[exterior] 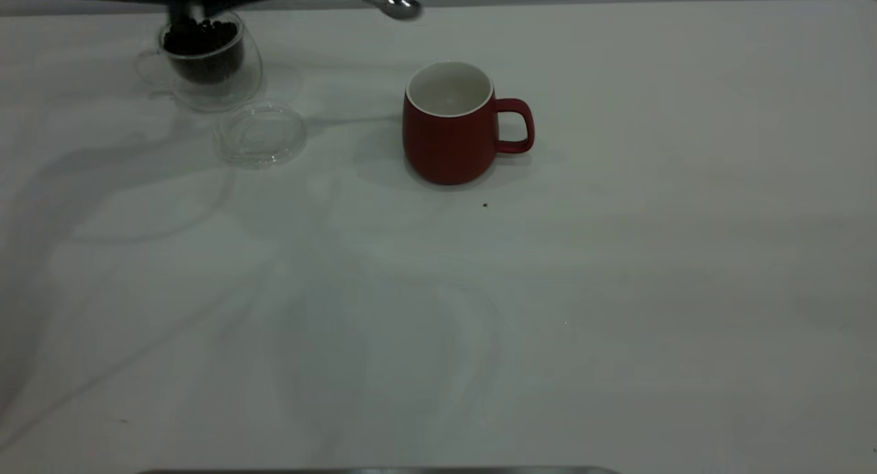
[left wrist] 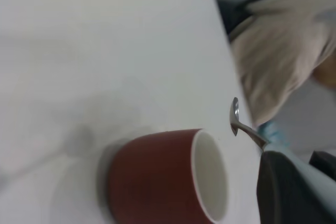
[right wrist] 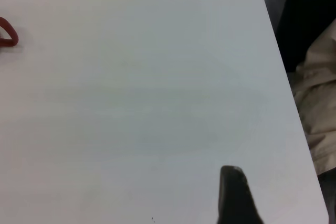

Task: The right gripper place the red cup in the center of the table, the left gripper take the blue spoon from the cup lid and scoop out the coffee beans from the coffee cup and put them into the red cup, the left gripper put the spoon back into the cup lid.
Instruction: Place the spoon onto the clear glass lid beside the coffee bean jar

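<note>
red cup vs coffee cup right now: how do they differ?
The red cup is opaque dark red with a white inside; the coffee cup is clear glass. The red cup looks empty; the coffee cup holds dark coffee beans. The red cup stands near the middle of the table; the coffee cup stands at the far left, partly under the left arm. Both stand upright, each with a side handle.

The red cup (exterior: pixel 449 142) is dark red outside, white inside and on the rim. Near-black coffee beans (exterior: pixel 202 39) fill the clear coffee cup (exterior: pixel 209 66). The blue spoon (exterior: pixel 401 7) shines silver; its handle, at the dark fingers (left wrist: pixel 286 187), is pale blue.
</note>
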